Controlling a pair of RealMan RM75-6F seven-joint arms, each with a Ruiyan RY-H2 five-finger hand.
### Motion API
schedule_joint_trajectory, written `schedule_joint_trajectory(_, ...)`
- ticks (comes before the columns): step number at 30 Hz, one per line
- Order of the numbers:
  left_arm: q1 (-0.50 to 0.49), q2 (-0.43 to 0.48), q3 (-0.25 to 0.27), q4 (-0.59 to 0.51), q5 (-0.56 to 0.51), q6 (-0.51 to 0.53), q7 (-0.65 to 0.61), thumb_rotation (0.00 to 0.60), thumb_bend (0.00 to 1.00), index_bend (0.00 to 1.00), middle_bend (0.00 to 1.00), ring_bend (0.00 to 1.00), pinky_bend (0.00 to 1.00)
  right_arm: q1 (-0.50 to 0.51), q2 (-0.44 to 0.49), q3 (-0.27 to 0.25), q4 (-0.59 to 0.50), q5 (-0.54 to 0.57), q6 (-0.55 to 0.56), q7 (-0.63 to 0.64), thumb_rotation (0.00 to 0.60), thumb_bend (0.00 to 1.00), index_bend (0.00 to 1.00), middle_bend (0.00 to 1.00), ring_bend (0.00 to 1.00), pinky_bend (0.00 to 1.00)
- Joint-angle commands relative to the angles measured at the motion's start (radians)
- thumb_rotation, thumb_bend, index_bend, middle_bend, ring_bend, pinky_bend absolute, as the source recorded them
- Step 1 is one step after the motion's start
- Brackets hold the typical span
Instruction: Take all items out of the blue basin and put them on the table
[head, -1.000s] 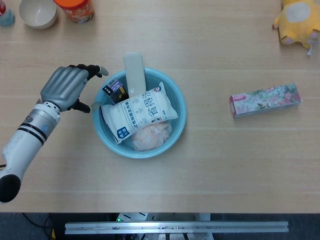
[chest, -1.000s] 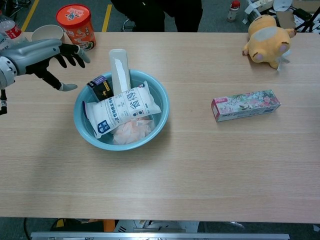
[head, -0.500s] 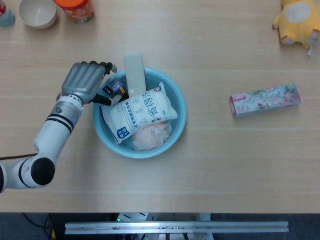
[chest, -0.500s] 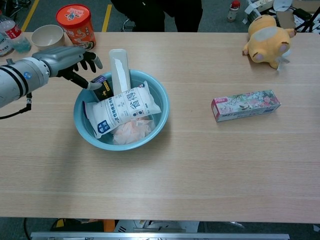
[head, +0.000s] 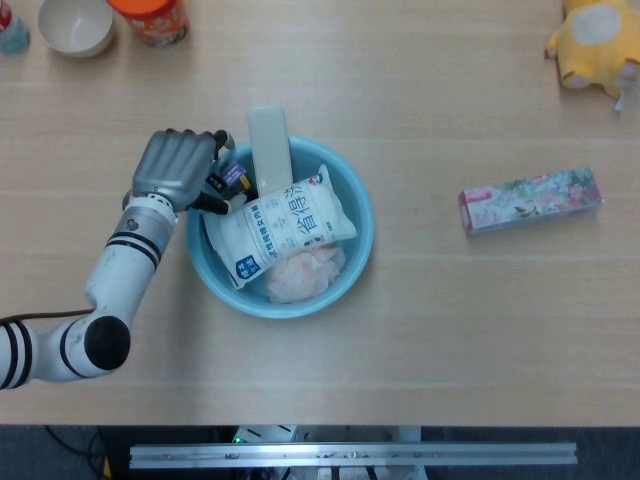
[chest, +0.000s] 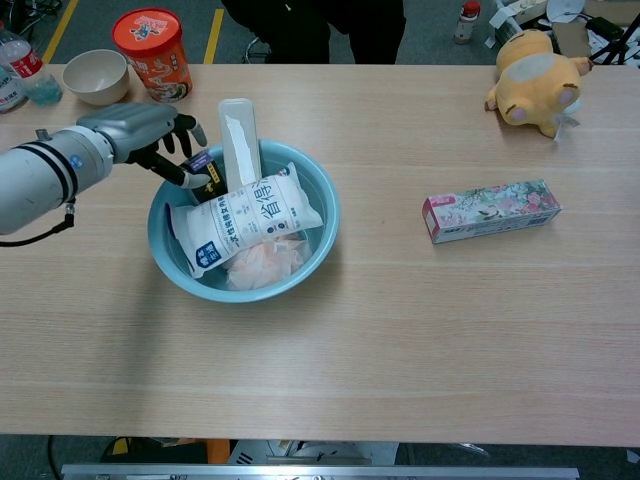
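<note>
Basin: round blue plastic basin (head: 352, 255) at table centre, holding pink crumpled bag (head: 298, 272), white printed pouch (head: 280, 225), grey-white flat bar (head: 269, 148) leaning at 12 o'clock.
Left hand (head: 178, 167): at basin's 10 o'clock rim, fingers curled around small dark box (head: 227, 179); whether it truly grips, cannot tell.

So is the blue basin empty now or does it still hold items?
Still holding items: the blue basin contains a white bag, a pink packet and others.

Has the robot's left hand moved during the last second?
Yes. The left hand moved rightward to the round blue plastic basin, reaching its left rim.
</note>
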Motion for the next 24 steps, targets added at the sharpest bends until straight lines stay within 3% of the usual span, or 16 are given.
schedule_joint_trajectory(1, 0.006, -0.008, 0.004, 0.001, 0.013, 0.012, -0.004, 0.431, 0.22, 0.26, 0.37, 0.34, 0.30, -0.005, 0.003, 0.003, 0.000, 0.000, 0.003, 0.001, 0.600, 0.02, 0.00, 0.16, 0.09, 0.26)
schedule_joint_trajectory(5, 0.022, -0.016, 0.006, -0.005, 0.041, 0.031, -0.025, 0.512, 0.22, 0.28, 0.39, 0.36, 0.32, -0.010, 0.008, 0.006, -0.004, 0.002, 0.002, 0.000, 0.600, 0.02, 0.00, 0.16, 0.09, 0.26)
schedule_joint_trajectory(24, 0.076, -0.020, 0.005, -0.043, 0.153, 0.096, -0.051, 0.583, 0.22, 0.28, 0.37, 0.35, 0.33, -0.024, 0.026, 0.019, -0.027, 0.010, -0.009, -0.010, 0.600, 0.02, 0.00, 0.16, 0.09, 0.26)
